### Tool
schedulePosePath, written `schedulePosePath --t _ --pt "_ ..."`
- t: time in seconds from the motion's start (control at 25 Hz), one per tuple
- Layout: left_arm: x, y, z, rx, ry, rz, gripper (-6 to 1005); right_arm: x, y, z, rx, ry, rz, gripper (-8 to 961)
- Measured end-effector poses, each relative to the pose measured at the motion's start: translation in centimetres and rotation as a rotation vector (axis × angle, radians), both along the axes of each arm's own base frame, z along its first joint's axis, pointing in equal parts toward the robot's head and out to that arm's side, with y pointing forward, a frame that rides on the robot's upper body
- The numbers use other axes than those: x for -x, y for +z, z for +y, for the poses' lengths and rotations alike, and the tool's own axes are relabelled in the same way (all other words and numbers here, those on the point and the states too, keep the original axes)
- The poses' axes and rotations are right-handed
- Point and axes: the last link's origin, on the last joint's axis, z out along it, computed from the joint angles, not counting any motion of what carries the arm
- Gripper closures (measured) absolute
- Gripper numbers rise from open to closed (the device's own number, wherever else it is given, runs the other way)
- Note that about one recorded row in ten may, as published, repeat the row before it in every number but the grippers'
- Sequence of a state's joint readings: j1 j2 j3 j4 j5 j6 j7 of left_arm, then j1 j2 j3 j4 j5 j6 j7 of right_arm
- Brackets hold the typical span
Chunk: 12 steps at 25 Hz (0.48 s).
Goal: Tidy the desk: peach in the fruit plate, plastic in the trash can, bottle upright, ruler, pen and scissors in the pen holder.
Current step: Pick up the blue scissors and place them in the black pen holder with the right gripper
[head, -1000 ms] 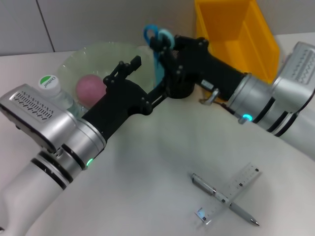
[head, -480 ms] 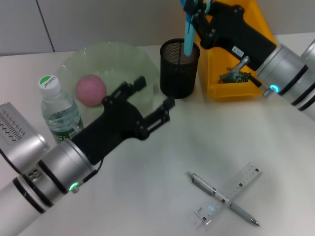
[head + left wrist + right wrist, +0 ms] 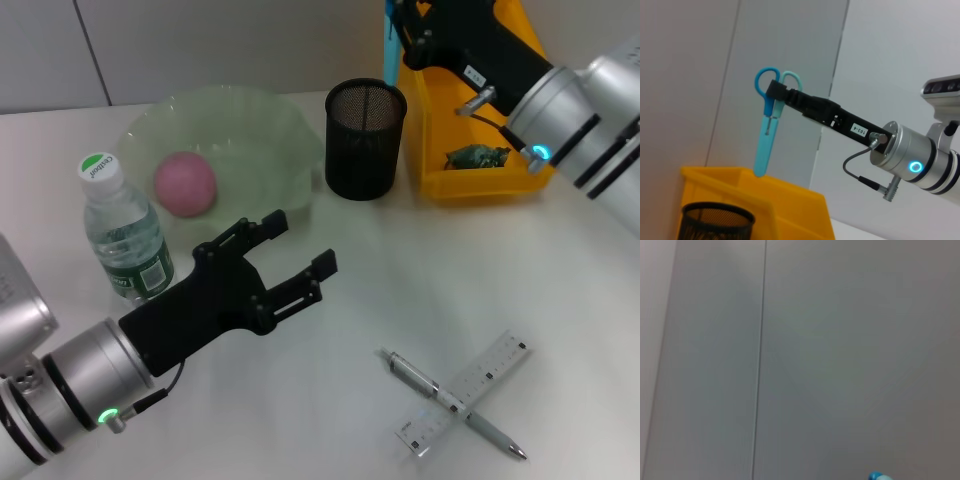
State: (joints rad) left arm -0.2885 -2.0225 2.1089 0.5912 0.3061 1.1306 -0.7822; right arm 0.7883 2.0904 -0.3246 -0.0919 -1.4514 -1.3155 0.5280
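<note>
My right gripper (image 3: 403,22) is shut on the blue scissors (image 3: 388,42) and holds them point down, high above the far rim of the black mesh pen holder (image 3: 366,140). The left wrist view shows this grip (image 3: 774,97) on the scissors (image 3: 765,137) over the holder (image 3: 715,222). My left gripper (image 3: 300,242) is open and empty over the table, nearer than the holder. The pink peach (image 3: 185,183) lies in the green plate (image 3: 270,120). The bottle (image 3: 120,235) stands upright. The clear ruler (image 3: 480,380) and silver pen (image 3: 440,390) lie crossed at the near right.
A yellow bin (image 3: 500,100) stands right of the pen holder with crumpled green plastic (image 3: 478,155) inside. The right wrist view shows only the wall and a blue scrap of the scissors (image 3: 875,476).
My right gripper has moved to the right with the scissors, already high up, and risen only slightly. My left arm has drawn back toward the near left, away from the holder.
</note>
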Motion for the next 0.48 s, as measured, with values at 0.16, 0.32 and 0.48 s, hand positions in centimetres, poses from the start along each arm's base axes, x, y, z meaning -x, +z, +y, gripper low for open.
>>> schedulePosePath --t 0.16,0.32,0.48 --pt "0.3 0.3 -0.1 0.005 0.014 -0.012 199 0.0 -0.7 0.7 0.014 -0.046 -0.029 812" --pt "0.4 0.2 -0.2 0.010 0.022 -0.016 199 -0.1 -1.5 1.2 0.040 -0.088 -0.057 806" --pt "0.4 0.3 -0.2 0.012 0.024 -0.019 199 -0.1 -2.3 1.6 0.067 -0.129 -0.080 801"
